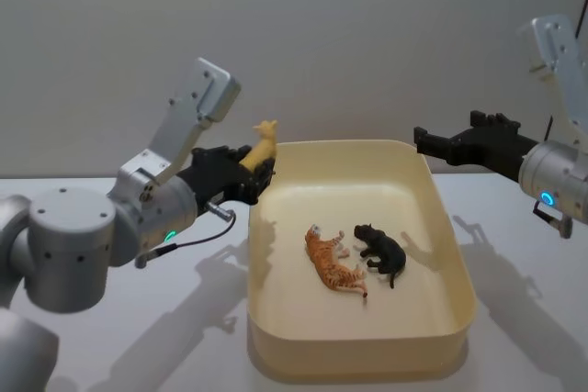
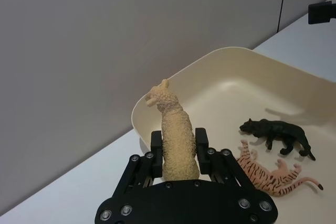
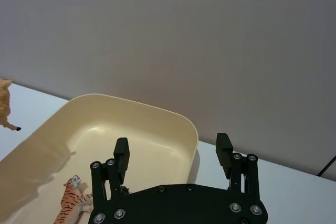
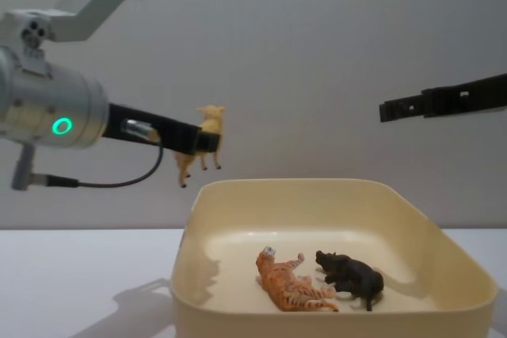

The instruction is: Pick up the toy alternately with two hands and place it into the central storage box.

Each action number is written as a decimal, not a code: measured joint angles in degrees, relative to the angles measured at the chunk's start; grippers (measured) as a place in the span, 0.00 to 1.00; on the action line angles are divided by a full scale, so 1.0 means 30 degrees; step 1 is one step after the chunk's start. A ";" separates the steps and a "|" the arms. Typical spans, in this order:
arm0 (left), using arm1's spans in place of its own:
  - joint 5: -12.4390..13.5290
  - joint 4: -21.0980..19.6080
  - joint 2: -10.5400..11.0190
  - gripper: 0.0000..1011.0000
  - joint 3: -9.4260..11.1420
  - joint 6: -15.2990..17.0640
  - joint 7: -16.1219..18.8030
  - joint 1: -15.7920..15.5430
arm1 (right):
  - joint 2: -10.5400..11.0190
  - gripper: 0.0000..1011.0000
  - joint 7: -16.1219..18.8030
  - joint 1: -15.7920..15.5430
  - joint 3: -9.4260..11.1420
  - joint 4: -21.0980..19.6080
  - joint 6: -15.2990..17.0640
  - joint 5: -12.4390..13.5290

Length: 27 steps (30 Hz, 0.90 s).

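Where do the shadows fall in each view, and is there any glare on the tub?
Head view: soft arm shadows lie on the white table on both sides of the pale cream plastic tub. Left wrist view: the black panther figure casts a shadow on the tub's floor. Right wrist view: a faint sheen on the tub floor, no hard glare. Chest view: a shadow on the table left of the tub.

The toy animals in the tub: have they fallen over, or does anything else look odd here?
Yes: the tiger lies on its side in the storage box. The black panther beside it looks toppled too. The left gripper holds a tan llama aloft, intact.
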 joint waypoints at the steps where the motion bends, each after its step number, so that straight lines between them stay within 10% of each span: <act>1: 0.0063 0.0267 -0.0148 0.34 0.0046 -0.0091 -0.0087 -0.0196 | 0.0000 0.99 0.0000 -0.0001 -0.0001 0.0001 0.0001 0.0001; 14: 0.0417 0.2169 -0.1139 0.36 0.0319 -0.0751 0.0030 -0.1327 | 0.0001 0.99 0.0000 0.0000 0.0000 0.0001 0.0000 0.0001; 27: 0.0553 0.2963 -0.1547 0.77 0.0419 -0.1037 0.0178 -0.1783 | 0.0002 0.99 0.0000 0.0000 0.0000 0.0001 0.0001 0.0001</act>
